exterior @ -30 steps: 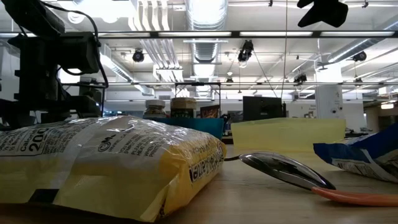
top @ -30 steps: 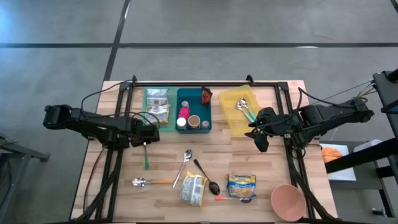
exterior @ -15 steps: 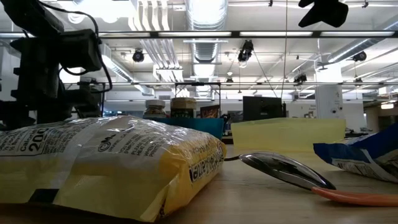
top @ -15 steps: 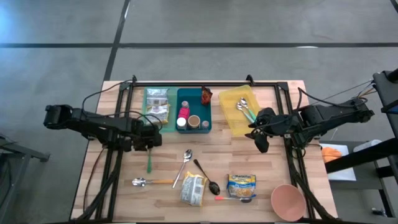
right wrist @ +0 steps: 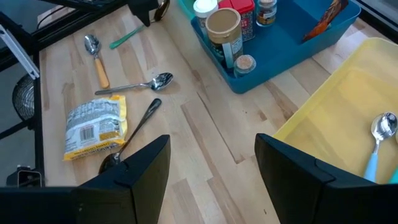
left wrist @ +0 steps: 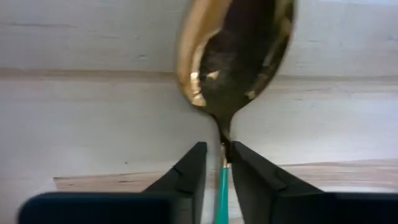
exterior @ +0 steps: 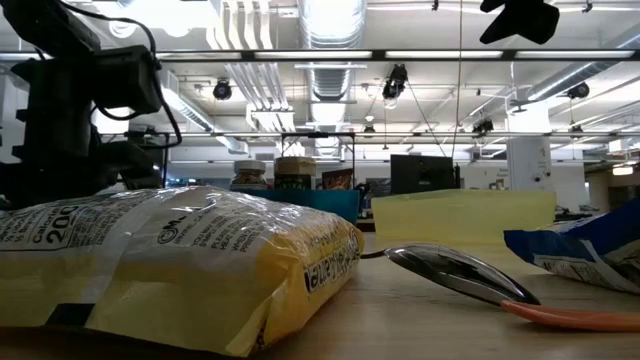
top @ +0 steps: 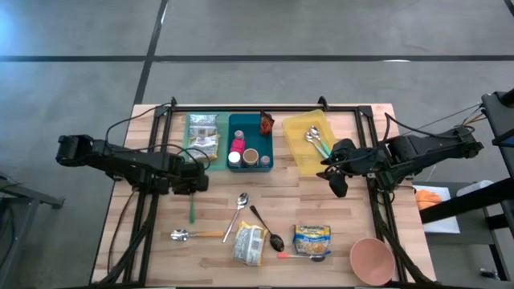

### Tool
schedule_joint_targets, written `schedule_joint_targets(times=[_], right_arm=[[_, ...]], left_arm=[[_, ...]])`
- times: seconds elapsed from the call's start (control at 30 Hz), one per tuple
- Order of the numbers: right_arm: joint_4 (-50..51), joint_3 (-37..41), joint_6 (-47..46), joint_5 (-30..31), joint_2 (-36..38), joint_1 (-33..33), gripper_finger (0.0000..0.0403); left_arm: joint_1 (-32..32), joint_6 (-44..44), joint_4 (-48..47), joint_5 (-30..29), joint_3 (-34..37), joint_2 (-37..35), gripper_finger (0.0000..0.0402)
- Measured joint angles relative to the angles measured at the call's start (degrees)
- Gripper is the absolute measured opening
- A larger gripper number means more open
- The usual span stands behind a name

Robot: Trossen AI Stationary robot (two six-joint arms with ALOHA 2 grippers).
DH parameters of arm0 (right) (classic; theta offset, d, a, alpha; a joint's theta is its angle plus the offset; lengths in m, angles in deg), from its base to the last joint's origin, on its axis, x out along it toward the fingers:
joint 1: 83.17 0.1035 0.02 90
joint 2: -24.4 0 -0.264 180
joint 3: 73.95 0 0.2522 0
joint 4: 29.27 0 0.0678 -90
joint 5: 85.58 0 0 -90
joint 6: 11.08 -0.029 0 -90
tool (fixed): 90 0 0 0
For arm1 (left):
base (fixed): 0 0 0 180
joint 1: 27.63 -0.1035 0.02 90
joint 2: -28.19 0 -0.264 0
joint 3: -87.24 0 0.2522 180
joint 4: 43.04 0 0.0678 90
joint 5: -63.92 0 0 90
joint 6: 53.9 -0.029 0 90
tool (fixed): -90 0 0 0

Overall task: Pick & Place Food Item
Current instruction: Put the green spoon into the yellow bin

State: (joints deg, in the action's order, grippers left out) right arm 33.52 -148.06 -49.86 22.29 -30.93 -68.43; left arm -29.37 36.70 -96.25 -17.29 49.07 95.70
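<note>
The left end effector (left wrist: 216,163) is low over the counter (top: 217,218), fingers closing around the green-handled spoon (left wrist: 233,56), apparently still on the wood. The right end effector (right wrist: 208,165) hovers released beside the yellow tray (top: 299,147).

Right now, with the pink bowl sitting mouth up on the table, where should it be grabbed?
Probably take the pink bowl by its rim, from straight above: it sits mouth up, so one of the jaws can drop inside the thin wall and the other outside.
</note>
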Motion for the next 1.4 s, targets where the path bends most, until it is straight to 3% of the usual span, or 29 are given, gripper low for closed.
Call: schedule_joint_targets(times=[0.2, 0.47, 0.9, 1.0, 1.2, 1.4], right_arm=[[0.0, 0.0, 0.0, 0.0, 0.0, 0.0, 0.023], [0.0, 0.0, -0.2, -0.1, 0.0, 0.0, 0.023], [0.1, 0.0, -0.3, -0.4, 0.0, 0.0, 0.023], [0.0, 0.0, -3.8, 1.6, 0.0, 0.0, 0.023], [-3.6, 0.4, -14.9, 9.0, -0.9, 0.0, 0.023], [-18.2, 1.4, -12.7, 9.1, -5.1, 0.0, 0.023]], left_arm=[[0.0, -1.7, -0.5, -0.6, 0.0, 0.0, 0.0012], [0.0, -1.4, -2.0, -2.7, -2.1, 0.3, 0.0006], [0.5, -5.1, -8.5, -3.7, -12.2, 0.2, 0.0004], [1.3, -5.3, -8.7, -4.7, -14.8, 0.2, 0.0004], [3.2, -5.6, -7.7, -12.9, -22.5, 0.2, 0.0004], [4.5, -13.8, 3.8, -24.4, -30.0, 0.1, 0.0004]])
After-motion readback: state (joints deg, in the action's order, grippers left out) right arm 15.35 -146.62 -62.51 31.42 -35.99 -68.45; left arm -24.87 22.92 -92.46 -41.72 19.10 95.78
